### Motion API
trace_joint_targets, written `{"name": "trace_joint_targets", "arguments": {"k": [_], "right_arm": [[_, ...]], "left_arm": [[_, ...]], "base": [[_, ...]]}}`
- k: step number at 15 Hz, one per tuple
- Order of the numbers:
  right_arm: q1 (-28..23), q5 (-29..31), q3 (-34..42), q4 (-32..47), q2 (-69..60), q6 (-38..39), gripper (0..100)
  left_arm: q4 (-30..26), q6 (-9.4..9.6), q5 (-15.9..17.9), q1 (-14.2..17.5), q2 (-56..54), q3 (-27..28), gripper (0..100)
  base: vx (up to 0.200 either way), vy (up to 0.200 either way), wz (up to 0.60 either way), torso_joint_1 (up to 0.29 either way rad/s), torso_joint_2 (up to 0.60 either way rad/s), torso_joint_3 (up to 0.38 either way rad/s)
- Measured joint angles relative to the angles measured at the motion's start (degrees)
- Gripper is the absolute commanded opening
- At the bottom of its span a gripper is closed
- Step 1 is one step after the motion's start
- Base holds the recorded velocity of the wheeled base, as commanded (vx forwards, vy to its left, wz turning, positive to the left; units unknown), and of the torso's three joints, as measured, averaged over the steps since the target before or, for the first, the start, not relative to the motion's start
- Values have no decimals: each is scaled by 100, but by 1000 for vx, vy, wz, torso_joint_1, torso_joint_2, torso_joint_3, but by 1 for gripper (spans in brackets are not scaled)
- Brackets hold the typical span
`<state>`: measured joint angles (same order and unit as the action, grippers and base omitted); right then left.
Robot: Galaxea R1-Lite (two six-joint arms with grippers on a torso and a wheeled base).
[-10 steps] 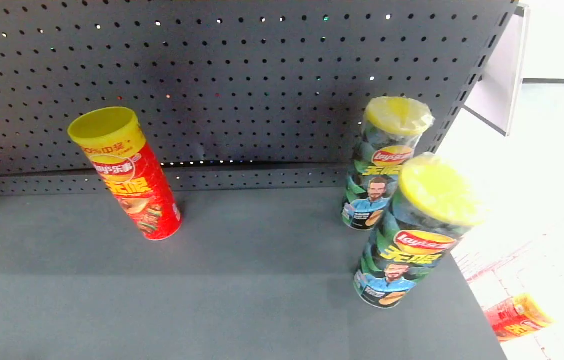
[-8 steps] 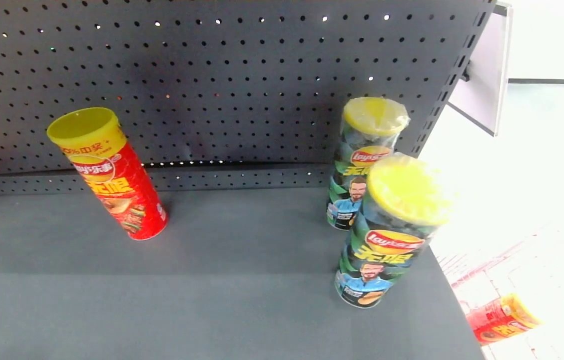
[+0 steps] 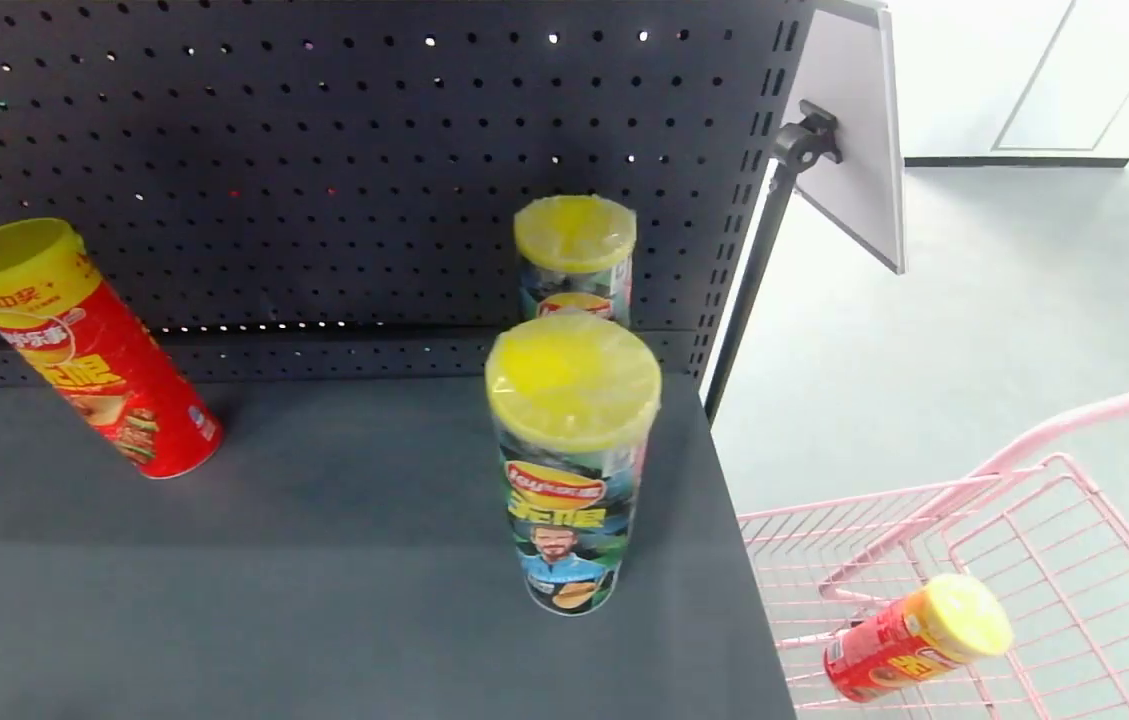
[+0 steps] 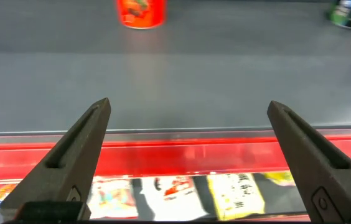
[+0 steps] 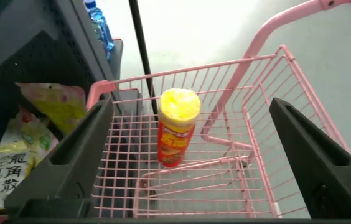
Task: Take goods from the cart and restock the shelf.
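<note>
On the grey shelf (image 3: 344, 600) a red chip can (image 3: 84, 350) with a yellow rim stands upright at the left. Two green-and-black chip cans stand upright, one in front (image 3: 572, 460) and one behind it (image 3: 576, 258) by the pegboard. A further red chip can (image 3: 914, 638) stands in the pink cart (image 3: 1074, 500), to the right of the shelf. My right gripper (image 5: 191, 102) hangs open above the cart, short of that red can (image 5: 177, 127). My left gripper (image 4: 189, 106) is open and empty at the shelf's front edge (image 4: 175, 134), with the left-hand red can's base (image 4: 141, 12) far beyond it.
A dark pegboard (image 3: 324, 150) backs the shelf, and a white sign panel (image 3: 854, 130) juts out on a bracket at its right end. Snack bags (image 5: 45, 124) fill the lower shelf beside the cart. Bare floor (image 3: 924, 350) lies beyond the cart.
The head camera has moved sideways to the right with me, so the shelf and cans sit further left in the picture and the pink cart has come into sight. The cans themselves stay put.
</note>
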<state>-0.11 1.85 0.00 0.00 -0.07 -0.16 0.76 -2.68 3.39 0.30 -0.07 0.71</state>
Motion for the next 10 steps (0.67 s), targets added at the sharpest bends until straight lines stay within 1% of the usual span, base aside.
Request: {"name": "trace_joint_targets", "arguments": {"k": [3, 6, 10], "right_arm": [[1, -2, 0, 0, 0, 0, 100], [9, 2, 0, 0, 0, 0, 100], [4, 0, 0, 0, 0, 0, 100]], "left_arm": [[2, 0, 2, 2, 0, 0, 100], [4, -43, -2, 5, 0, 0, 100], [2, -33, -5, 0, 0, 0, 100]], "base": [[0, 0, 0, 0, 0, 0], [0, 0, 0, 0, 0, 0], [0, 0, 0, 0, 0, 0]]}}
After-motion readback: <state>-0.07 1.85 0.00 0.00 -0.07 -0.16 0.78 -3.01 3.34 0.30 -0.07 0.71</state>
